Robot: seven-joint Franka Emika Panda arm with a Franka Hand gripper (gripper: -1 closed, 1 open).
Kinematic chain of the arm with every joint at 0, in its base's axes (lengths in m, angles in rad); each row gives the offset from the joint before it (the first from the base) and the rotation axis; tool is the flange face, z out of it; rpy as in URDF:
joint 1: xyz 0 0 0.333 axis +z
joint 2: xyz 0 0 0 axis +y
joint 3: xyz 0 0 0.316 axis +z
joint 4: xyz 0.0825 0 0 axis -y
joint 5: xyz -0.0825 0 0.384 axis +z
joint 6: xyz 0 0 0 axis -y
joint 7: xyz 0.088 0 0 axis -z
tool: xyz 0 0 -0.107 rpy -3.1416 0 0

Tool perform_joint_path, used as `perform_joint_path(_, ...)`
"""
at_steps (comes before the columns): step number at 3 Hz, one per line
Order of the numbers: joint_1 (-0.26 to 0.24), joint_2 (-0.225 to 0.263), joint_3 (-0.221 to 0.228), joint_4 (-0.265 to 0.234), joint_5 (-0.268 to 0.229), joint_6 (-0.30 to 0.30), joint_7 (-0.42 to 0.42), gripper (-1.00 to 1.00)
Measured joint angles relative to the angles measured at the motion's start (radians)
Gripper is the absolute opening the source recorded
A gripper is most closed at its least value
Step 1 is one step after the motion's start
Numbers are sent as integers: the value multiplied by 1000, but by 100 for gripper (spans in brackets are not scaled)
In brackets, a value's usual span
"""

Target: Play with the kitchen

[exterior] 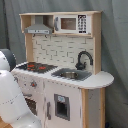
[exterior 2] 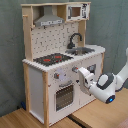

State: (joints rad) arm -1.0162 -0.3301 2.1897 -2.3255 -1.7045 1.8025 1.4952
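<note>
One kitchen (exterior 2: 60,60), white panels with light-wood frame, standing upright on a wooden floor (exterior 2: 20,117) before a grey backdrop; seen in both exterior views. One black-red stovetop (exterior: 36,66) beside one sink (exterior: 70,75) with one black faucet (exterior: 82,59). One grey hood (exterior: 39,30) and one microwave (exterior: 71,23) on the upper shelf. One windowed oven door (exterior 2: 64,96) low on the front. One arm (exterior 2: 107,87), white, reaching in from the second exterior view's right; its gripper (exterior 2: 80,74) sits against the front panel at knob level. Cannot tell how far the fingers are apart, nor whether they grasp anything.
</note>
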Motion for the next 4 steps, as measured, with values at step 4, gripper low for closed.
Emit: perform_joint_path(4, -70, -46, 4, -3, 2, 102, 432, 100)
